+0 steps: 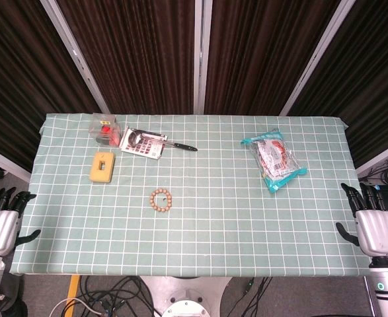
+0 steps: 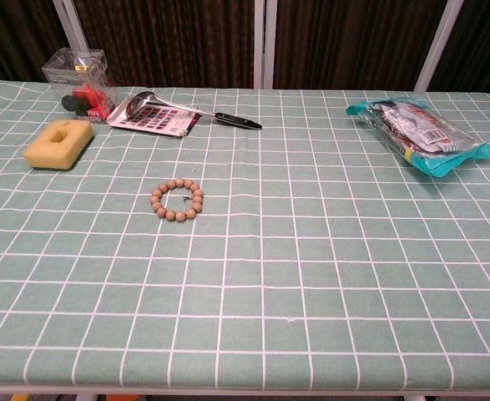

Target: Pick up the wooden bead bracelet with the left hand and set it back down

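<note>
The wooden bead bracelet (image 1: 160,201) lies flat on the green checked tablecloth, left of the table's middle; the chest view shows the bracelet (image 2: 177,200) as a small ring of brown beads. My left hand (image 1: 0,223) hangs off the table's left edge, fingers spread, holding nothing, well away from the bracelet. My right hand (image 1: 372,223) sits off the right edge, also spread and empty. Neither hand appears in the chest view.
A yellow sponge (image 1: 102,166) lies at the back left, beside a clear box with red parts (image 1: 104,129), a calculator (image 1: 143,142) and a black-handled ladle (image 1: 174,144) resting on it. A teal snack bag (image 1: 273,158) lies at the back right.
</note>
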